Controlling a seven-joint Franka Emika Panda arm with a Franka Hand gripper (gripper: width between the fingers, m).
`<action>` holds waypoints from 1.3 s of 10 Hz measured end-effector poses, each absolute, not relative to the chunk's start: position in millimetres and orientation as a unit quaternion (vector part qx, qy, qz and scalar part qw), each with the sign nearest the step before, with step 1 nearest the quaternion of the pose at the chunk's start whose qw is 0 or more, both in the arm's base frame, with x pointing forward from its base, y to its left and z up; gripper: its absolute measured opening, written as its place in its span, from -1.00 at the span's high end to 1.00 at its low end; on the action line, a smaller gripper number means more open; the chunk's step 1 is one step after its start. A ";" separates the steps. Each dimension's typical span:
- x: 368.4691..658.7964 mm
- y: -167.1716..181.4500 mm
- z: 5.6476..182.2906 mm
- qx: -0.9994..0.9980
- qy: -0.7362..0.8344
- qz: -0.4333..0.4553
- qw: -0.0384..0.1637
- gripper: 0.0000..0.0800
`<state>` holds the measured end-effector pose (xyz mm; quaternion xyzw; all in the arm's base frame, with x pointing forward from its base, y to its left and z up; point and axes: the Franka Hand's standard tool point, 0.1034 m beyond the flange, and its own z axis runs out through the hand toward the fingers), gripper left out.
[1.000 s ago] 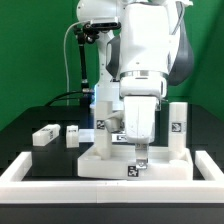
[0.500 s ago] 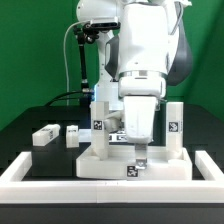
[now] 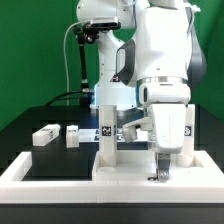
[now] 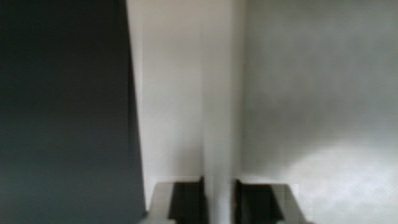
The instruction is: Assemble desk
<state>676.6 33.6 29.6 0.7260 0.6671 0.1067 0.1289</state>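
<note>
Gripper (image 3: 160, 174), jaws closed on an edge, at the desk slab (image 3: 120, 170): likely rigid, light, slippery plastic, best pinched across its thin edge.

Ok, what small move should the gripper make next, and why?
Probably keep sliding the slab to the exterior view's right: the gripper is shut, tips down, on the front edge of the slab, while two leg blocks lie loose at the exterior view's left, not yet attached.
</note>
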 end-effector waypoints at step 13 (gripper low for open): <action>675.4 29.5 28.5 0.735 0.661 0.093 0.121 -0.62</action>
